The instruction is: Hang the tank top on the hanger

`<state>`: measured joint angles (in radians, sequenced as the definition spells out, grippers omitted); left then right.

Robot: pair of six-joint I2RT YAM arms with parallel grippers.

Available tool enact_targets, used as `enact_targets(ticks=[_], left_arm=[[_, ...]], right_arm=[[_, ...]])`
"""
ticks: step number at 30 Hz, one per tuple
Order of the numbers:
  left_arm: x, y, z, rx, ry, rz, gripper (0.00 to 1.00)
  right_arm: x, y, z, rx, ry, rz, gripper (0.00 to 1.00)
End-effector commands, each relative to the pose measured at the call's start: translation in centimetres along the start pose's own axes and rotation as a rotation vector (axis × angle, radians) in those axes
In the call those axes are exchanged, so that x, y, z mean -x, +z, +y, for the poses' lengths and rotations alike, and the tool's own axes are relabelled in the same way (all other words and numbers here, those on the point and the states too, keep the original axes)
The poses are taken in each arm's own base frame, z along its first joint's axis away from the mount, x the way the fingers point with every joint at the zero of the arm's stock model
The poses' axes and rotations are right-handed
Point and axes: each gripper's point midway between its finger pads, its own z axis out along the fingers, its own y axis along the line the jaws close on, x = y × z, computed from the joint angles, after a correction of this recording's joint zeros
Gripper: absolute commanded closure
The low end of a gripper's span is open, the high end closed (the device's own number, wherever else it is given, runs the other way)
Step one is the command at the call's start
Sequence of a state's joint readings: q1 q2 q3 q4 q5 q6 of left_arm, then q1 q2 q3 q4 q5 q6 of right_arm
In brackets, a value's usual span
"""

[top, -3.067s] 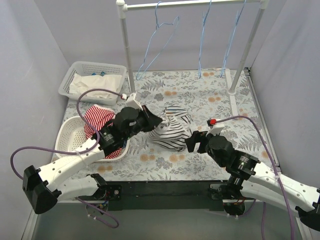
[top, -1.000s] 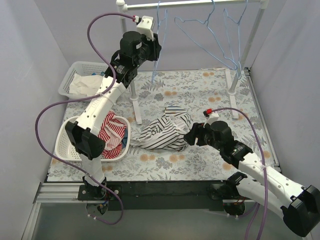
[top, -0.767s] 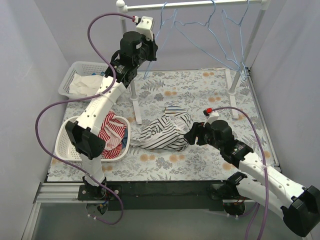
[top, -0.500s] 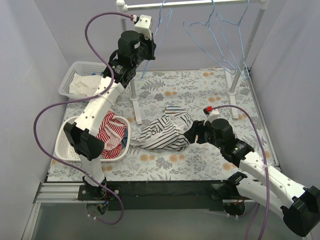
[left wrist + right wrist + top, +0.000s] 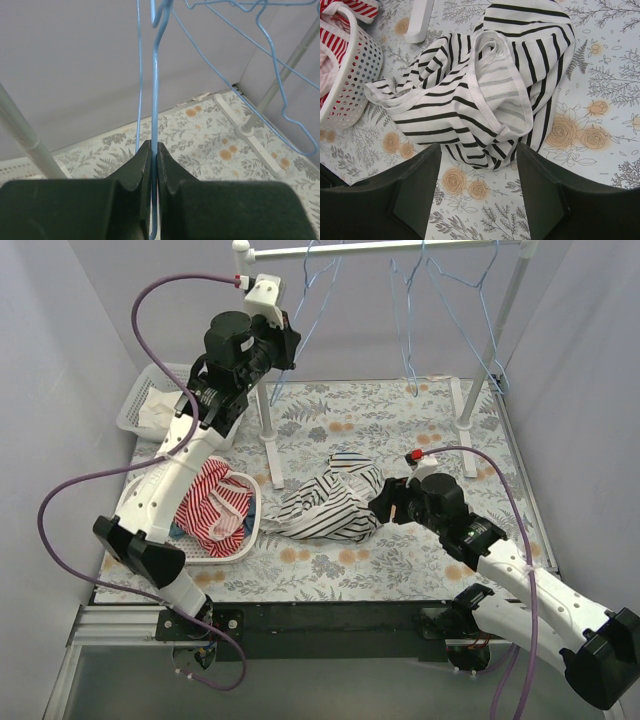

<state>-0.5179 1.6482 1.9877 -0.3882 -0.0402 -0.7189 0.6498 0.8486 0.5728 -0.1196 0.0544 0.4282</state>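
Observation:
The tank top (image 5: pixel 330 502), white with dark stripes, lies crumpled on the floral table; it also fills the right wrist view (image 5: pixel 485 85). My right gripper (image 5: pixel 385 506) is open and empty, low at the garment's right edge, with its jaws wide apart just short of the cloth's hem (image 5: pixel 478 150). My left gripper (image 5: pixel 290 343) is raised high by the rack's left post. It is shut on the pale-blue wire hanger (image 5: pixel 322 288), whose thin wire runs straight up between the closed jaws (image 5: pixel 154 100). The hanger's hook is near the rail.
A white rack stands at the back, with rail (image 5: pixel 380 248), left post (image 5: pixel 262 410) and right post (image 5: pixel 488 360). Two more blue hangers (image 5: pixel 408 330) (image 5: pixel 470 315) hang on it. A round basket (image 5: pixel 250 530) holds red-striped cloth. A back-left basket (image 5: pixel 135 405) holds white cloth.
My left arm has moved up and toward the rack, holding the hanger. The other two hangers have swung on the rail. The right gripper has barely moved.

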Motion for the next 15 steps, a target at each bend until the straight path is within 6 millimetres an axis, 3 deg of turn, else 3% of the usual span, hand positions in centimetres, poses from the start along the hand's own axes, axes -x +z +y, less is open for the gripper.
enact_targets(ticks=[1, 3, 4, 5, 7, 8, 10, 11, 12, 14, 15], left_arm=[[1.7, -5.4, -1.1, -0.073, -0.034, -0.028, 1.0], [-0.9, -6.4, -1.5, -0.093, -0.062, 0.034, 1.0], [-0.2, -8.1, -1.8, -0.11, -0.071, 0.02, 1.0], [-2.2, -8.4, -1.8, -0.115, -0.078, 0.067, 1.0], [-2.7, -10.7, -2.6, -0.151, -0.117, 0.089, 1.0], [-5.1, -11.2, -2.6, -0.155, -0.129, 0.141, 1.0], [-7.0, -12.5, -3.1, -0.18, -0.171, 0.186, 1.0], [-7.0, -13.8, -3.2, -0.189, -0.181, 0.182, 1.0], [-9.4, -14.4, -3.1, -0.178, -0.191, 0.241, 1.0], [-10.1, -15.9, -2.7, -0.157, -0.205, 0.249, 1.0], [-12.0, -16.5, -2.4, -0.14, -0.211, 0.293, 1.0]], right_arm=[[3.1, 0.1, 0.8, -0.001, -0.038, -0.06, 0.31], [3.1, 0.8, 0.9, 0.002, -0.044, -0.037, 0.33], [2.8, 1.4, 0.8, -0.006, -0.047, -0.017, 0.33], [3.2, 1.6, 1.0, -0.004, -0.049, -0.021, 0.33], [3.0, 2.7, 1.1, -0.005, -0.053, 0.006, 0.34], [3.9, 3.1, 1.5, 0.007, -0.057, -0.01, 0.36], [3.6, 4.4, 1.9, 0.022, -0.066, 0.023, 0.37], [4.6, 4.9, 2.4, 0.033, -0.079, 0.006, 0.37], [4.9, 5.5, 2.7, 0.043, -0.089, 0.01, 0.37], [4.3, 7.4, 2.7, 0.036, -0.115, 0.051, 0.38], [5.5, 8.0, 3.4, 0.044, -0.126, 0.034, 0.39]])
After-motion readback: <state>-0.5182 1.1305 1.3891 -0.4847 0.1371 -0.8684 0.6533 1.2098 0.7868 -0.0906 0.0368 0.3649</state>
